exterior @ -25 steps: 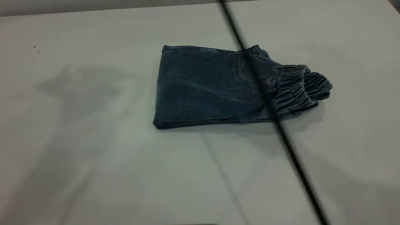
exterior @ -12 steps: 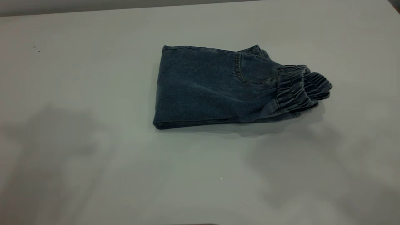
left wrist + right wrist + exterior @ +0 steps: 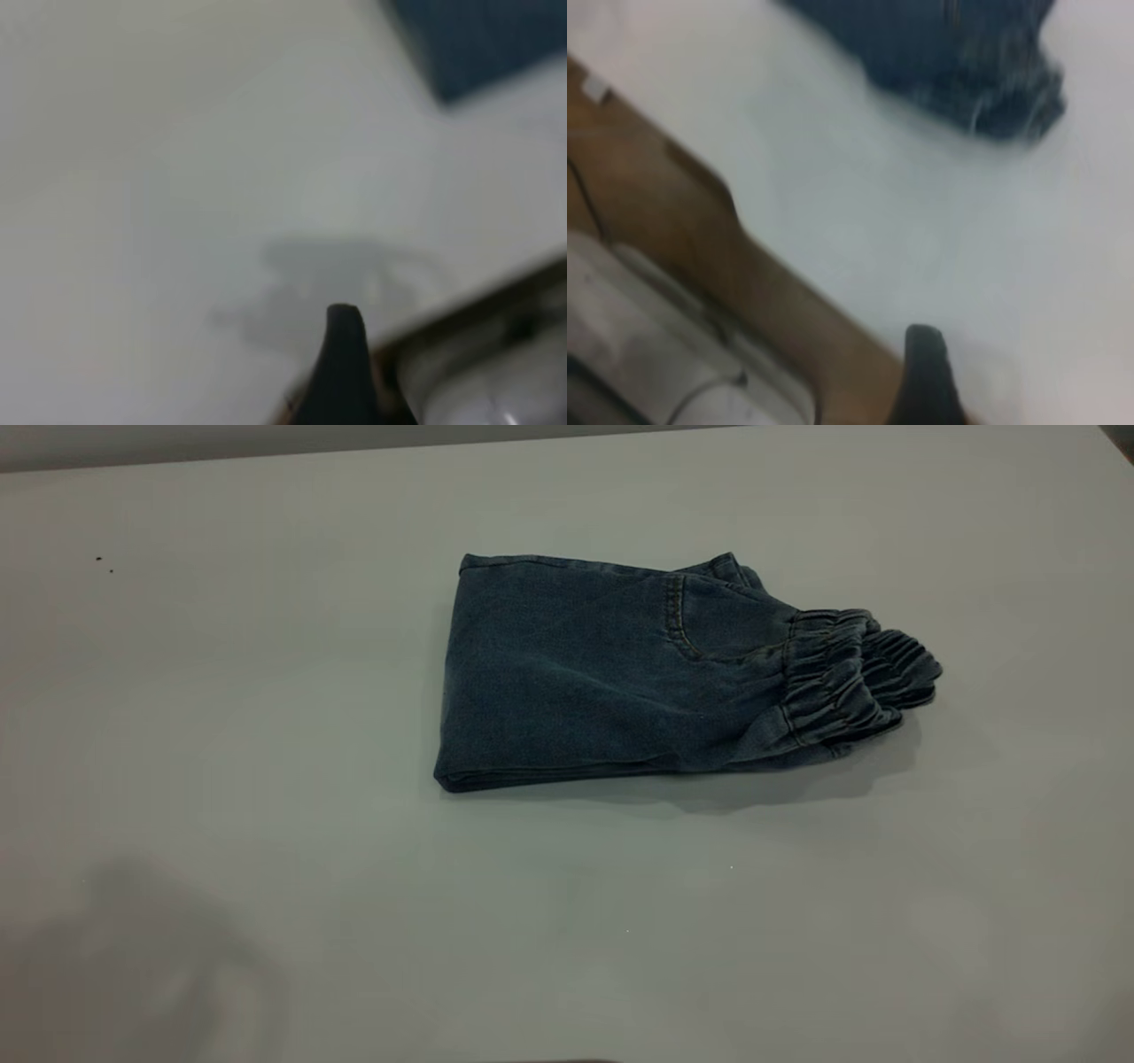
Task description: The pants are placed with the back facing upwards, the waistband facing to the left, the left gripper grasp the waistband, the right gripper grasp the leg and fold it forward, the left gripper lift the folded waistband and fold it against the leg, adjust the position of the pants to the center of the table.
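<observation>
The pants (image 3: 611,673) lie folded into a compact blue denim bundle on the table (image 3: 266,735), a little right of its middle. Their ruffled waistband (image 3: 846,677) points right, on top of the bundle, beside a patch pocket (image 3: 726,624). The leg lies under the top layer; only an edge of it shows at the far side (image 3: 731,565). Neither gripper appears in the exterior view. The left gripper (image 3: 345,372) hangs above bare table near its edge, far from a corner of the pants (image 3: 483,40). The right gripper (image 3: 926,376) is likewise apart from the pants (image 3: 939,44) and waistband (image 3: 1010,106).
A faint arm shadow (image 3: 142,965) falls on the near left of the table. The table's brown edge (image 3: 700,230) and pale rig parts (image 3: 647,336) below it show in the right wrist view. The left wrist view shows the table's edge (image 3: 478,310).
A dark blurred bar that crossed the pants one second ago is gone. The shadows on the table have slid toward the near edge. The pants have not moved.
</observation>
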Tool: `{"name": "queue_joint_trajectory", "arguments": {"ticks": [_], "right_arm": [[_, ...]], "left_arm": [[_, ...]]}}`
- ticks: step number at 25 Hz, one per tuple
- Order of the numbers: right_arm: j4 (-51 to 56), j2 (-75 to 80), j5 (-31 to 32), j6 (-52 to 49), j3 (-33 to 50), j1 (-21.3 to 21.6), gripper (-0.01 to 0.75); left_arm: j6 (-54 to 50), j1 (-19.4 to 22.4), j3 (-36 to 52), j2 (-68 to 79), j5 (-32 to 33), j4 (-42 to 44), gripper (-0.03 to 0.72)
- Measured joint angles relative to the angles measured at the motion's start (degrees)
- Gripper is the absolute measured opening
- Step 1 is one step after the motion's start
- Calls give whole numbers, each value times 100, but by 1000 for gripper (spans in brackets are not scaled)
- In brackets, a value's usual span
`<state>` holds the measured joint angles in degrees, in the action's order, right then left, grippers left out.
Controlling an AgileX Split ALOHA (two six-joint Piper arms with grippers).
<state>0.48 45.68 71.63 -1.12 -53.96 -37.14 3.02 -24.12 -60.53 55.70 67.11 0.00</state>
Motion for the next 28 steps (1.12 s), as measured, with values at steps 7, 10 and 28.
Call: {"name": "queue_joint_trajectory", "arguments": {"ticks": [7,10,28], "right_arm": [[0,-1382,-318,-172,2000,0,441],[8,-1872,-486,-195,2520,0,441],[210,-2586,-735,-212,2722,0,441]], "left_arm": [[-22,0,2041,-1269,0,-191,573],[-29,0,2609,-1849,-25,-191,573],[-103,0,3243,-3997,-334,-191,573]]}}
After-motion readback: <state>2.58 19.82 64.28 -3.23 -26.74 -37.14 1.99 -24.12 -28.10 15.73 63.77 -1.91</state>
